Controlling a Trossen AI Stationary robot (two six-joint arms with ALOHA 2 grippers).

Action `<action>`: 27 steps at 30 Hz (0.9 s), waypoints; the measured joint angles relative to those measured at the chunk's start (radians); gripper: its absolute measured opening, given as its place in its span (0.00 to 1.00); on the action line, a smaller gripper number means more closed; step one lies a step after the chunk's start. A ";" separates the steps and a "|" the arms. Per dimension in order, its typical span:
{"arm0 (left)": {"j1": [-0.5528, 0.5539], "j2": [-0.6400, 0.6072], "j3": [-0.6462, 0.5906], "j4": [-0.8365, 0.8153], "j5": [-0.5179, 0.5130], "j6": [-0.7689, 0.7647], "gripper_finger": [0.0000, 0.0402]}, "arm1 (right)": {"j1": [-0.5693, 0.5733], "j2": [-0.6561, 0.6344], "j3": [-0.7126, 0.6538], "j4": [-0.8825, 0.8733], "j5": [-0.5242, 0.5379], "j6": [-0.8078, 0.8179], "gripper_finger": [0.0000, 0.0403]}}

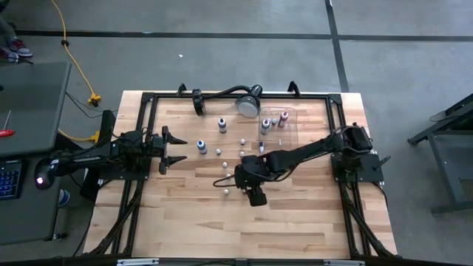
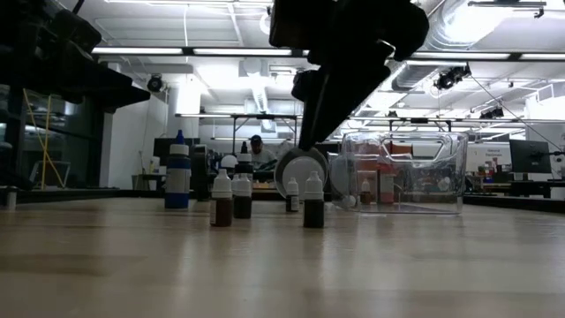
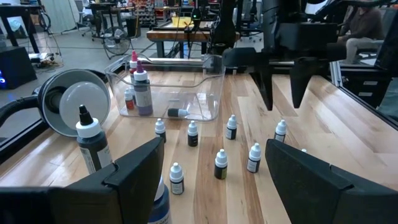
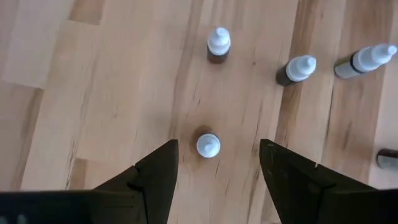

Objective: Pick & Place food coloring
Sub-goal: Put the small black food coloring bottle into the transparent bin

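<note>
Right gripper (image 4: 217,163) | jaws spread, empty, hung straddling your dropper bottle (image 4: 208,145) upright on the table (image 1: 295,222), lined up for descent | left gripper (image 1: 176,149) parked open at the table's left side

Tiny white-capped dropper bottles of food coloring (image 3: 221,164) stand scattered upright across the middle of the pale wooden tabletop, apart from one another. Most of the loose ones have dark, near-black bodies under their pointed white caps. One lone small dark bottle (image 4: 208,145) stands by itself on bare planks, with three more in a loose row beyond it. A taller blue-bodied bottle (image 2: 178,175) stands off to one side, and a taller dark bottle with a black nozzle (image 3: 91,138) stands near it. Inside the clear plastic tray (image 3: 211,93), a purple-bodied bottle (image 3: 142,93) and a red one stand upright, while a small one (image 3: 178,112) lies on its side on the tray floor.
</note>
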State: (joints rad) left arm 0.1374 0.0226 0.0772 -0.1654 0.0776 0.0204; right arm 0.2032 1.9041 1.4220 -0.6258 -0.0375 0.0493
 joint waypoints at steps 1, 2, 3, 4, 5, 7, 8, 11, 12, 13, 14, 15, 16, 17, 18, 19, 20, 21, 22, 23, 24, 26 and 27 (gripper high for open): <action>0.000 0.000 0.000 0.000 0.000 0.000 0.69 | -0.002 0.002 0.000 -0.006 -0.003 0.003 0.53; 0.000 0.000 0.000 0.000 0.000 0.000 0.69 | -0.002 0.007 0.000 -0.003 -0.010 0.002 0.53; 0.000 0.000 0.000 0.000 0.000 0.000 0.69 | -0.003 0.010 0.000 -0.002 -0.017 0.000 0.53; 0.000 0.000 0.000 0.000 0.000 0.000 0.69 | -0.003 0.013 0.000 -0.005 -0.022 -0.003 0.53; 0.000 0.000 0.000 0.000 0.000 0.000 0.69 | -0.003 0.021 0.000 -0.006 -0.024 -0.004 0.53; 0.000 0.000 0.000 0.000 -0.001 0.000 0.69 | -0.003 0.029 0.000 0.002 -0.034 -0.004 0.53; 0.000 0.000 0.000 0.000 -0.002 0.000 0.69 | -0.003 0.037 0.000 -0.002 -0.044 -0.005 0.53; 0.000 0.000 0.000 0.000 -0.002 0.000 0.69 | 0.002 0.061 0.000 -0.002 -0.049 -0.006 0.53; 0.000 0.000 0.000 0.000 -0.002 0.000 0.69 | 0.004 0.067 0.000 -0.006 -0.046 -0.006 0.53; 0.000 0.000 0.000 0.000 -0.002 0.000 0.69 | 0.007 0.074 -0.001 -0.003 -0.045 -0.006 0.53; 0.000 0.000 0.000 0.000 -0.002 0.000 0.69 | 0.007 0.078 0.000 0.005 -0.042 -0.006 0.53; 0.000 0.000 0.000 0.000 -0.003 0.000 0.69 | 0.007 0.082 0.000 0.006 -0.044 -0.006 0.53; 0.000 0.000 0.000 0.000 -0.005 0.000 0.69 | 0.007 0.090 0.000 0.009 -0.042 -0.006 0.53; 0.000 0.000 0.000 0.000 -0.005 0.000 0.69 | 0.007 0.093 0.000 0.013 -0.040 -0.006 0.53; 0.000 0.000 0.000 0.000 -0.006 0.000 0.69 | 0.007 0.095 0.000 0.014 -0.039 -0.006 0.53; 0.000 0.000 0.000 0.000 -0.006 0.000 0.69 | 0.007 0.098 0.000 0.013 -0.029 -0.006 0.53; 0.000 0.000 0.000 0.000 -0.006 0.000 0.69 | 0.007 0.099 0.000 0.020 -0.022 -0.006 0.53; 0.000 0.000 0.000 0.000 -0.007 0.000 0.69 | 0.007 0.099 0.000 0.027 -0.020 -0.006 0.53; 0.000 0.000 0.000 0.000 -0.008 0.000 0.69 | 0.007 0.099 0.000 0.029 -0.020 -0.006 0.53; 0.000 0.000 0.000 0.000 -0.008 0.000 0.69 | 0.007 0.100 0.000 0.025 -0.018 -0.006 0.52; 0.000 0.000 0.000 0.000 -0.008 0.000 0.69 | 0.006 0.100 0.000 0.025 -0.017 -0.006 0.51; 0.000 0.000 0.000 0.000 -0.009 0.000 0.69 | 0.007 0.100 0.000 0.029 -0.011 -0.006 0.48; 0.000 0.000 0.000 0.000 -0.009 0.000 0.69 | 0.007 0.100 0.000 0.028 -0.008 -0.006 0.47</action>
State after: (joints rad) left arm 0.1371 0.0227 0.0772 -0.1654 0.0685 0.0201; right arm 0.2100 2.0041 1.4220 -0.5974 -0.0457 0.0437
